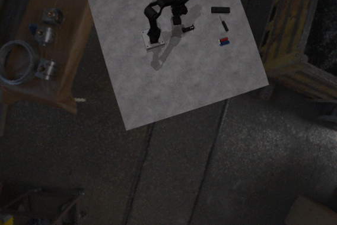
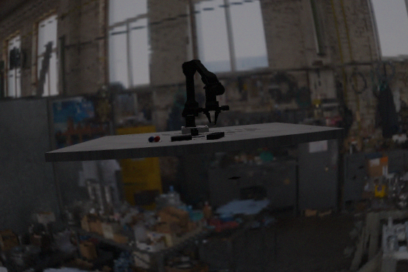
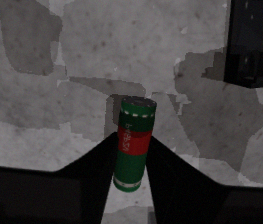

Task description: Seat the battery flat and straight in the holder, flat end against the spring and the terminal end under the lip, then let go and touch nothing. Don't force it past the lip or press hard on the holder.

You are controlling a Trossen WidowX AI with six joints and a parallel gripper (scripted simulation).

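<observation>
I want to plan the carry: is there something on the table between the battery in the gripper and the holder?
Nothing visible blocks the way. The gripper is shut on the battery, and in the top view only bare table lies between it and the holder. The screwdriver lies well away from the holder, off the path.

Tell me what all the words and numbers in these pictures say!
Battery, held in the shut tool: white print runs along its red band, too blurred to read.
Small red, white and blue thing on the table: no print can be made out.
Nothing else bears readable words, numbers or signs.
</observation>
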